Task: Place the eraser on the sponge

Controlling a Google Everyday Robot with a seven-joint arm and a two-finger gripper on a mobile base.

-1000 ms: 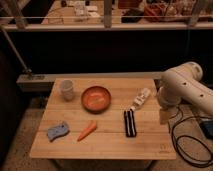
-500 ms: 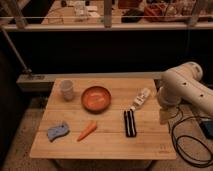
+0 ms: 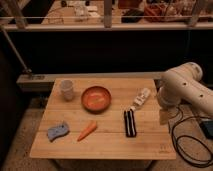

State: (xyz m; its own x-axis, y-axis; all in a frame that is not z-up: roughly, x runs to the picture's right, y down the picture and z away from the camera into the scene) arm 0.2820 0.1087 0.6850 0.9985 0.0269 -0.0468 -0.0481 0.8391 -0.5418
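The eraser (image 3: 130, 123), a black oblong block with pale lengthwise stripes, lies flat on the wooden table (image 3: 110, 145), right of centre. The blue-grey sponge (image 3: 58, 131) with wavy edges lies near the front left corner, well apart from the eraser. My white arm (image 3: 182, 90) bulks at the table's right side. The gripper (image 3: 164, 117) hangs well above the table by its right edge, to the right of the eraser and not touching it.
An orange carrot (image 3: 87, 130) lies between sponge and eraser. An orange bowl (image 3: 96, 98) sits mid-table, a pale cup (image 3: 67, 89) at back left, and a small white bottle (image 3: 141, 98) behind the eraser. Black cables (image 3: 187, 145) trail on the floor at right.
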